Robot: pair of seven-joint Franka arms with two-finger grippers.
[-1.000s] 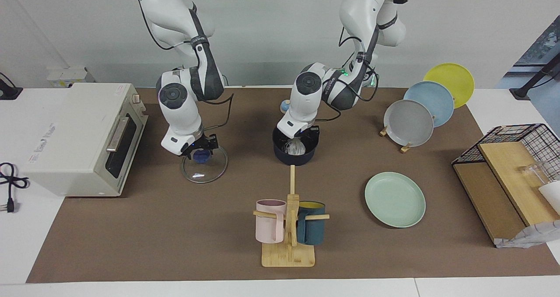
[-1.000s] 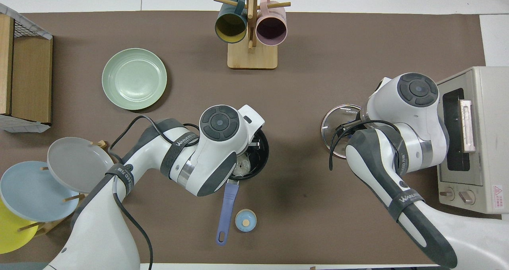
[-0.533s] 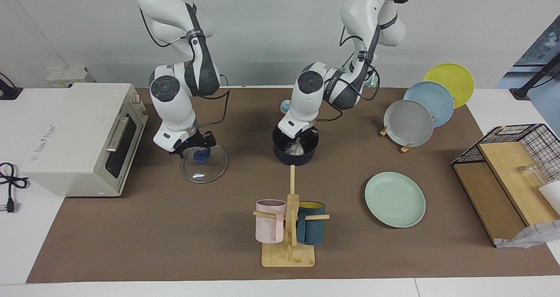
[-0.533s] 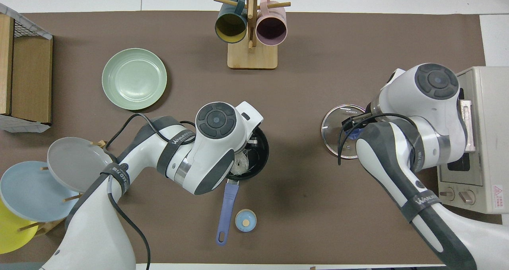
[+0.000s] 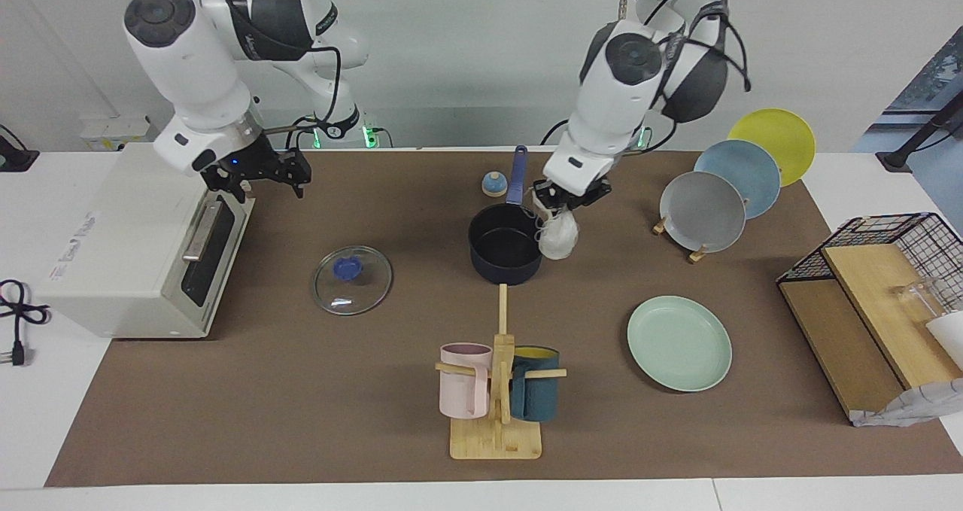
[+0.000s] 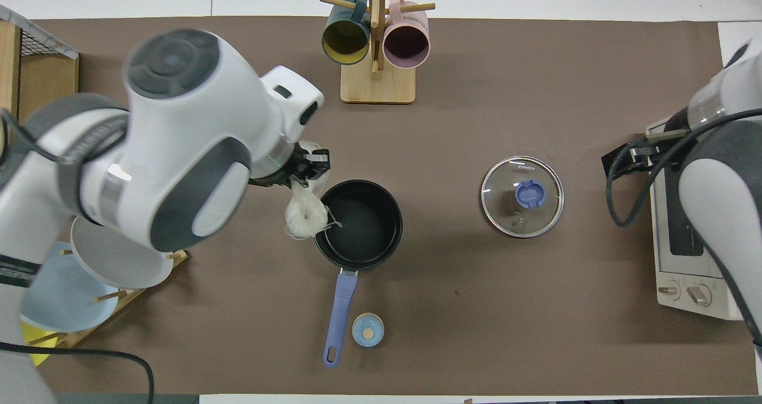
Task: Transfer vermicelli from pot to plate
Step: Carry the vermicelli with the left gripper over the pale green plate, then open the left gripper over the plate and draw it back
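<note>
My left gripper [image 5: 561,201] is shut on the top of the vermicelli [image 5: 558,234], a white translucent bundle that hangs in the air. The bundle dangles by the rim of the pot [image 5: 502,244], on the side toward the left arm's end. In the overhead view the vermicelli [image 6: 305,213] overlaps the rim of the pot [image 6: 358,224], whose black inside is bare. The mint-green plate [image 5: 679,343] lies on the mat, farther from the robots than the pot; the left arm hides it in the overhead view. My right gripper [image 5: 256,174] hangs open, high over the toaster oven's front edge.
A glass lid [image 5: 352,280] with a blue knob lies on the mat toward the right arm's end. A mug rack [image 5: 496,390] stands farther out than the pot. A toaster oven [image 5: 128,232], a plate rack [image 5: 706,211], a wire basket [image 5: 880,285] and a small blue cap [image 5: 493,184] are also there.
My left gripper shut on the vermicelli inside the pot and lifted it out, toward the left arm's end. My right gripper let go of the lid's knob, rose and drew back over the oven.
</note>
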